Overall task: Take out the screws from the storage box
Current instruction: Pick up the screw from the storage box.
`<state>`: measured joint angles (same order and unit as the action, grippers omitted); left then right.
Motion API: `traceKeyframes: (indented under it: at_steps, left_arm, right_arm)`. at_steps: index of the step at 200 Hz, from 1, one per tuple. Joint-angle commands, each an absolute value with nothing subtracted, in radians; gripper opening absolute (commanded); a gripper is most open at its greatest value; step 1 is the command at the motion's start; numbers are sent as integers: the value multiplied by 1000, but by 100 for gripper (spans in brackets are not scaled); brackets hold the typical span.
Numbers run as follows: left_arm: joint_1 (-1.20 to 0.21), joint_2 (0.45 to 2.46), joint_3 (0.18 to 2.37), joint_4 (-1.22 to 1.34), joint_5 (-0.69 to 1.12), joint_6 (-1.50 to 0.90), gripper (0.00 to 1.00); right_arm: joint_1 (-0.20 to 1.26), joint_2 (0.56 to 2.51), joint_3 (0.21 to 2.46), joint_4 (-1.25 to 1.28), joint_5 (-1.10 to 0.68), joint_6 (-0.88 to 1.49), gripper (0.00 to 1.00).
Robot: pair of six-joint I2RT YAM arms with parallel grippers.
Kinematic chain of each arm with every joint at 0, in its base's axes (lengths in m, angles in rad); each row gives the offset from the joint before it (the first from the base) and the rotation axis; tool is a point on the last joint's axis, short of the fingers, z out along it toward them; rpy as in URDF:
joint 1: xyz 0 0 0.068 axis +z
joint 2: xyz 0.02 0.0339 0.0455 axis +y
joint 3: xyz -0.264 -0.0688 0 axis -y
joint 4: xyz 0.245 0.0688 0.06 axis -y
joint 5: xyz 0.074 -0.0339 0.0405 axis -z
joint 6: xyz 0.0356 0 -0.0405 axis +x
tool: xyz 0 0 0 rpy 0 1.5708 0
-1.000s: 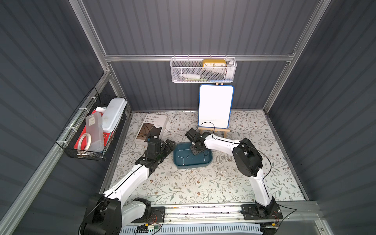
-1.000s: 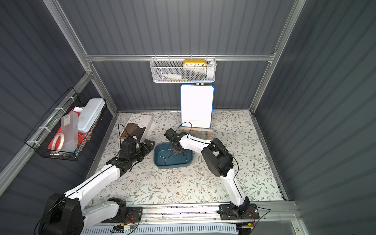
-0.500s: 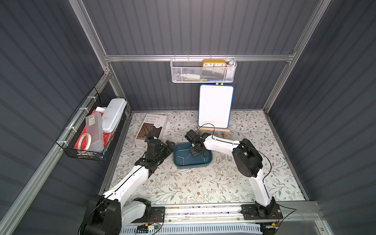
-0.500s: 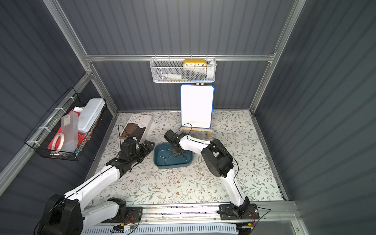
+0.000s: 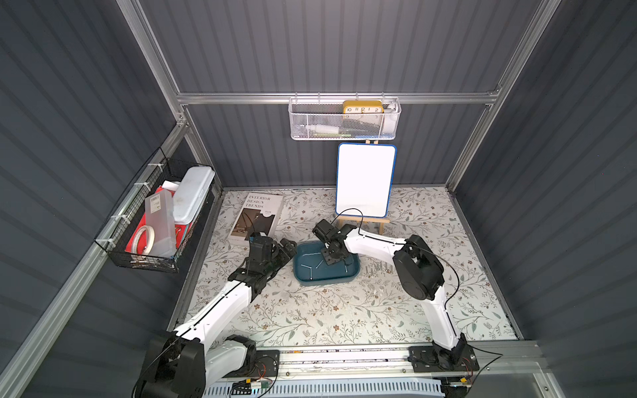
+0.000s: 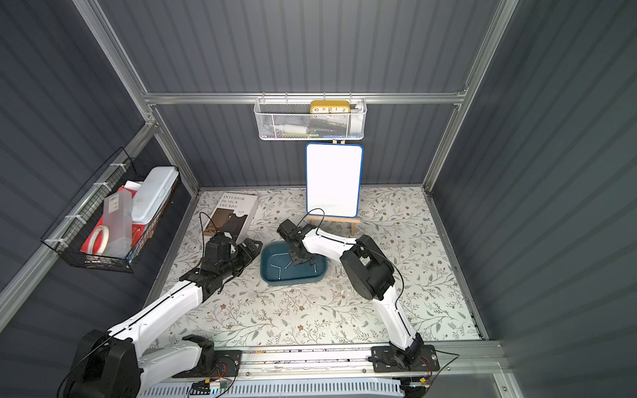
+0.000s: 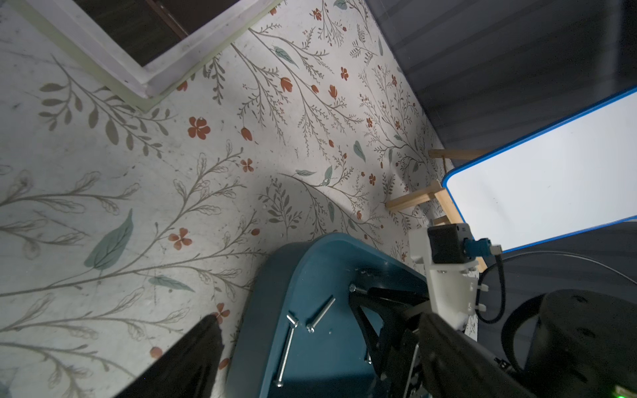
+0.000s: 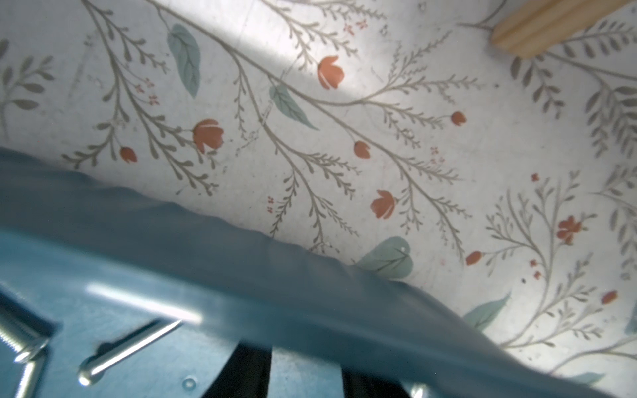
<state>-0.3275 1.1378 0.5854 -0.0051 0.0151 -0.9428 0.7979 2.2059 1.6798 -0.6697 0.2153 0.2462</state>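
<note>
Lately R end effector [image 5: 331,260] parted narrowly in storage box [image 5: 327,281]; screws [image 5: 306,266] at its 8 o'clock remained unpicked; L end effector [image 5: 289,246] wide.

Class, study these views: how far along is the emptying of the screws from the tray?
Done: a few loose screws lie on the table beside the storage box. In hand: the right gripper reaches inside it, fingers apart, nothing visibly held. Remaining: several screws on its floor.
</note>
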Motion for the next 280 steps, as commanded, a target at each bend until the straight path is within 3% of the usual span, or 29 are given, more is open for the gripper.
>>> traceKeyframes:
  at_steps: [1,76,129,165,236,280]
  left_arm:
    - [-323,1128,572,-18,24,-945,93]
    - [-324,1127,566,-23,13,-948,93]
    - [-323,1115,561,-31,11,-953,93]
    - [-324,1112,562,-42,8,-951,93]
    - [-324,1079,560,-58,-9,-957,93]
    - [-323,1060,551,-59,-11,-963,92]
  right_arm:
    - [805,2246,1708,-714,279,239,37]
    - [813,2235,1707,-696,327,199,45]
    - [813,2259,1688,-638,259,213,51]
    - [810,2277,1661,-602,248,231,45]
    - [808,2266,1626,-620,213,260,22]
    - [808,2220,1576,-620,207,274,30]
